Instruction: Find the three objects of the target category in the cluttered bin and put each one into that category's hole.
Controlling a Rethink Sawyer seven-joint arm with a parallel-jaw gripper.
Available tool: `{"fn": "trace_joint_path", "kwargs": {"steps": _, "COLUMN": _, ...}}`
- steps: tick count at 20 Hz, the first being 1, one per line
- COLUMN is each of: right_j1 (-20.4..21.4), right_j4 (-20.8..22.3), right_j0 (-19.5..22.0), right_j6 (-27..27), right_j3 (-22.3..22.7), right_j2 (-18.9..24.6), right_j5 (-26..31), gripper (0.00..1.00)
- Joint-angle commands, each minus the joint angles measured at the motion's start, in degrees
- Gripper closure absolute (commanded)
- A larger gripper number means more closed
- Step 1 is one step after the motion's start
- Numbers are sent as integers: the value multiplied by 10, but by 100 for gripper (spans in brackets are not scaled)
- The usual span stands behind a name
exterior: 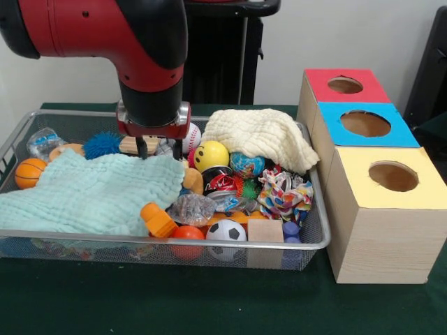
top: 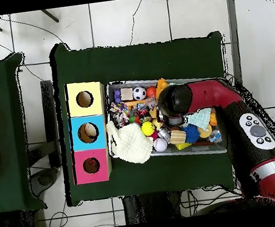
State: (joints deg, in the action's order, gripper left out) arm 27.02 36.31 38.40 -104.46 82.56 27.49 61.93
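The wire-mesh bin (exterior: 209, 242) is full of toys and cloths; it also shows in the overhead view (top: 198, 151). My gripper (exterior: 160, 149) hangs over the bin's back middle, just above the far edge of a mint cloth (exterior: 91, 192). Its fingers stand apart and hold nothing. A tan wooden block (exterior: 130, 144) lies right behind the left fingertip. A baseball (exterior: 193, 136) and a yellow smiley ball (exterior: 210, 155) lie just to its right. In the overhead view the arm's head (top: 174, 100) hides the gripper.
Three wooden boxes with round holes stand beside the bin: red (exterior: 347, 85), blue (exterior: 365, 124), yellow (exterior: 393, 176). A cream cloth (exterior: 262, 136) covers the back right corner. A soccer ball (exterior: 225, 232), wooden cube (exterior: 265, 230), orange basketball (exterior: 29, 172) and blue spiky ball (exterior: 103, 144) lie in the bin.
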Motion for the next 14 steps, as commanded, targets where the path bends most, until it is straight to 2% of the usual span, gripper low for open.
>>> {"fn": "trace_joint_path", "kwargs": {"steps": 1, "right_j1": -44, "right_j4": 37, "right_j0": 14, "right_j6": 166, "right_j3": -17, "right_j2": 36, "right_j5": -44, "gripper": 0}}
{"fn": "trace_joint_path", "kwargs": {"steps": 10, "right_j1": -50, "right_j4": 37, "right_j0": 15, "right_j6": 165, "right_j3": -26, "right_j2": 40, "right_j5": -34, "gripper": 0}}
{"fn": "trace_joint_path", "kwargs": {"steps": 11, "right_j1": -50, "right_j4": 37, "right_j0": 14, "right_j6": 165, "right_j3": -26, "right_j2": 40, "right_j5": -32, "gripper": 100}}
{"fn": "trace_joint_path", "kwargs": {"steps": 14, "right_j1": -48, "right_j4": 39, "right_j0": 14, "right_j6": 164, "right_j3": -24, "right_j2": 40, "right_j5": -36, "gripper": 100}}
